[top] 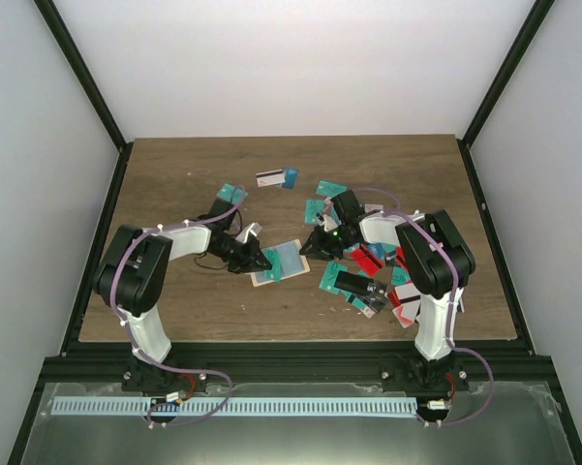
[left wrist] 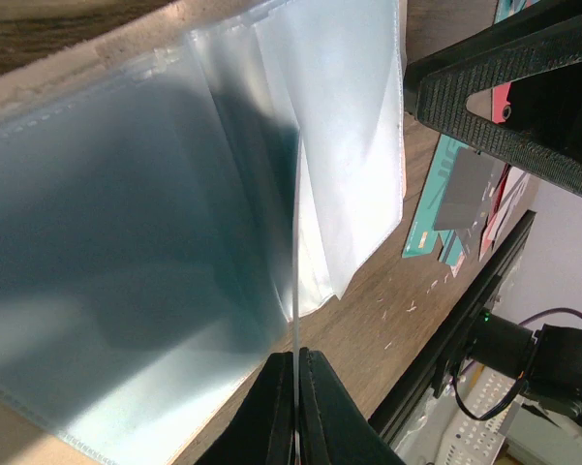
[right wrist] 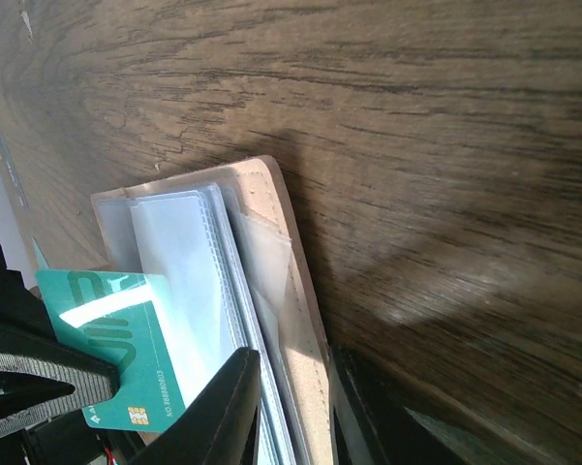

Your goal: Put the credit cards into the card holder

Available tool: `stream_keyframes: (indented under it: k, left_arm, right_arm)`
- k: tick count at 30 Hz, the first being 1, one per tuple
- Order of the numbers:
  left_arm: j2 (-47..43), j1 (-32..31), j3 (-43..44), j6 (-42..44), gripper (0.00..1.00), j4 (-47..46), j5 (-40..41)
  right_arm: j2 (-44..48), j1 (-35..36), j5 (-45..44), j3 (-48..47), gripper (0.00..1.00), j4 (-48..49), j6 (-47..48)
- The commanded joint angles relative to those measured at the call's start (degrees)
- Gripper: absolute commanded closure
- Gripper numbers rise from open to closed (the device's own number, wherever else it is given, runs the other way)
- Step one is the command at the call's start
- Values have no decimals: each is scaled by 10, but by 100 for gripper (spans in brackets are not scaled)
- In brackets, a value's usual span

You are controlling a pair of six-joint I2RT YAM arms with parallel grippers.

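— Brown wood-grain worktop (top: 174,174), with the tan folding card holder (top: 283,263) lying open at its middle. How best to seat this one?
— With the right tool part open at the holder's edge, the left tool, gripping a teal plastic credit card (right wrist: 111,339), should slide it in flat and square.
— And the holder's look?
— Beige cover, translucent pockets fanned apart.

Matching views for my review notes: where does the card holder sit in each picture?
Top external: the card holder lies open near the table's centre.
Left wrist: it fills the left and centre, with the teal card pinched in the left claw.
Right wrist: lower left, tan edge showing, with the teal card beside it.
Shared landmark: the brown wooden table.
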State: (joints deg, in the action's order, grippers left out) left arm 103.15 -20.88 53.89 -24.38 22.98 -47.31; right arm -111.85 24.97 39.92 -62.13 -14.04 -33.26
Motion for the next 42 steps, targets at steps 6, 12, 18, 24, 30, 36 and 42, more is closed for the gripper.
stream_keyframes:
  k: [6,12,18,24,30,36,42]
  left_arm:
    - [1,2,-6,-21,96,-55,-17]
    - [14,-1,-3,-49,96,-100,-25]
    - [33,-7,5,-64,96,-103,-21]
    - [34,-9,-7,-124,96,-140,-19]
    - [33,-10,-22,-187,96,-175,-1]
    - [45,-23,-24,-201,96,-192,4]
    - [55,-37,-24,-210,96,-206,10]
  right_arm:
    - [-21,-2,-20,-3,78,-28,17]
    - [-19,-1,-13,10,78,-20,14]
    - [-14,-1,-9,14,78,-19,14]
    - [-11,-1,-3,31,79,-5,6]
    - [-12,-1,5,52,81,9,3]
    - [-10,-1,8,61,82,13,5]
    - [-9,-1,14,70,84,17,6]
